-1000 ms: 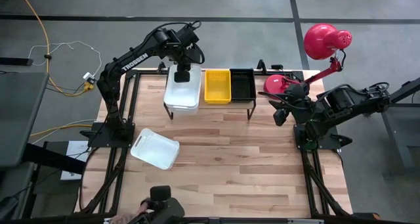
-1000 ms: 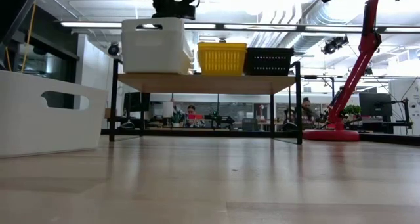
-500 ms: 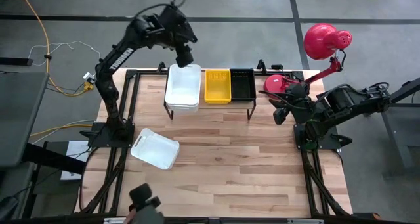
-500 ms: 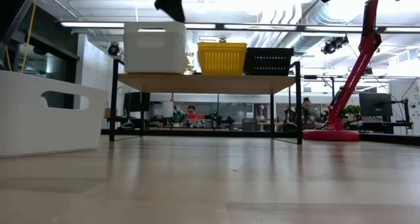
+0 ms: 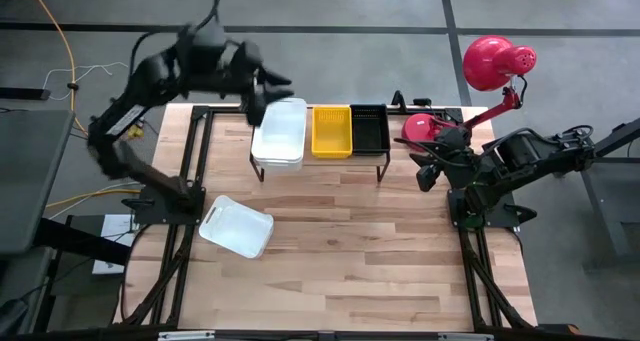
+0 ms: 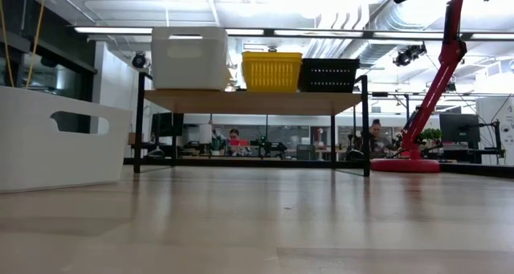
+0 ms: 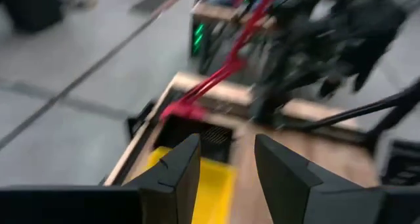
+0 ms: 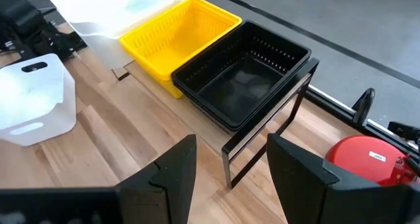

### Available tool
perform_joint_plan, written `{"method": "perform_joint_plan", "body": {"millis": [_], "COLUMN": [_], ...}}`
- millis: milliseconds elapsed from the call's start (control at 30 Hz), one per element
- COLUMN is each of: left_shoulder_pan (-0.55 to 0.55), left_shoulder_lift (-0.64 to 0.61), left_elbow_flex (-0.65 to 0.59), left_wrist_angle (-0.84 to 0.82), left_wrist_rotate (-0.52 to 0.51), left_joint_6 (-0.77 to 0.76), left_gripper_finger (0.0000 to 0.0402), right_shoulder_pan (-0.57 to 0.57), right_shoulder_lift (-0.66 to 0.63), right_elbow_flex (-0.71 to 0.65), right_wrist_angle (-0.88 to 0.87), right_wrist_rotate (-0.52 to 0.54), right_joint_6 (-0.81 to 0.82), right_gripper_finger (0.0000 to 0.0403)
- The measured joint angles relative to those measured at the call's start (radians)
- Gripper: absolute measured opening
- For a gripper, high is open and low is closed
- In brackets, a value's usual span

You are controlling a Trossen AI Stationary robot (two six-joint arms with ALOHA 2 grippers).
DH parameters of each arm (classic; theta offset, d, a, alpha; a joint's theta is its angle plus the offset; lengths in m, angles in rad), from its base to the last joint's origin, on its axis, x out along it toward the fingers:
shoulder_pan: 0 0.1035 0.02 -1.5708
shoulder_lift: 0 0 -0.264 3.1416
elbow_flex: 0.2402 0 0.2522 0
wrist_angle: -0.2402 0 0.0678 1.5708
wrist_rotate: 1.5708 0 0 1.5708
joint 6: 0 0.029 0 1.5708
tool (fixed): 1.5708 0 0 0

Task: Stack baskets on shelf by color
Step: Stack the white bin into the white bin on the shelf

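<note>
The shelf [image 5: 318, 161] stood at the far edge of the desk [image 5: 360, 251], carrying three stacks side by side: white baskets [image 5: 279, 132] at the left end, yellow baskets [image 5: 332, 130] in the middle and black baskets [image 5: 369, 127] at the right end, each touching its neighbour. From desk height the white stack [image 6: 189, 59] rose tallest, the yellow [image 6: 271, 71] lower, the black [image 6: 329, 75] lowest. One more white basket [image 5: 236, 226] lay on the desk near the left side, turned at an angle and well apart from the shelf; in the low view it filled the left edge [image 6: 60, 149].

The left gripper [image 5: 268, 86] hung in the air above the far-left corner of the desk, just beside the white stack and clear of it. Its jaws stood apart with nothing between them, as the left wrist view showed [image 7: 226, 168], with a strip of yellow basket [image 7: 213, 191] below.

The right gripper [image 5: 424, 171] waited off the right end of the shelf, near a red lamp [image 5: 495, 63]. Its jaws were partly open and empty [image 8: 226, 168], facing the black [image 8: 243, 83], yellow [image 8: 180, 43] and white [image 8: 115, 7] stacks.
</note>
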State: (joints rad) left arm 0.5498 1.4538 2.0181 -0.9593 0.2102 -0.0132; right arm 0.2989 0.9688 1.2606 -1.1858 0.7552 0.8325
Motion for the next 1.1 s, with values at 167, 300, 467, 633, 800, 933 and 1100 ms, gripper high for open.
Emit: {"method": "perform_joint_plan", "body": {"millis": [167,300,467,633,800,933,1100], "left_shoulder_pan": [-0.185,-0.342,-0.531,-0.721,-0.896,-1.025,-1.151], "left_shoulder_lift": [-0.229,-0.399,-0.505,-0.503,-0.455,-0.387,-0.288], "left_elbow_flex": [-0.37,-0.666,-0.859,-0.87,-0.869,-0.869,-0.876], "left_wrist_angle": [0.369,0.61,0.546,0.325,0.163,-0.045,-0.191], "left_wrist_rotate": [-0.013,-0.013,-0.081,-0.182,-0.199,-0.21,-0.307], "left_joint_6": [-0.072,-0.159,-0.27,-0.291,-0.271,-0.287,-0.363], "left_gripper_finger": [0.0131,0.0131,0.0131,0.0131,0.0131,0.0131,0.0139], "right_shoulder_pan": [0.0,0.0,0.0,0.0,0.0,0.0,0.0], "right_shoulder_lift": [0.0,0.0,0.0,0.0,0.0,0.0,0.0], "right_elbow_flex": [0.0,0.0,0.0,0.0,0.0,0.0,0.0], "right_wrist_angle": [0.0,0.0,-0.001,-0.001,-0.009,-0.013,-0.036], "right_wrist_rotate": [0.012,0.013,-0.004,-0.028,-0.029,-0.028,-0.027], "right_joint_6": [-0.002,-0.002,-0.002,0.008,0.046,0.05,0.04], "right_gripper_finger": [0.0172,0.0172,0.0172,0.0172,0.0172,0.0172,0.0172]}}
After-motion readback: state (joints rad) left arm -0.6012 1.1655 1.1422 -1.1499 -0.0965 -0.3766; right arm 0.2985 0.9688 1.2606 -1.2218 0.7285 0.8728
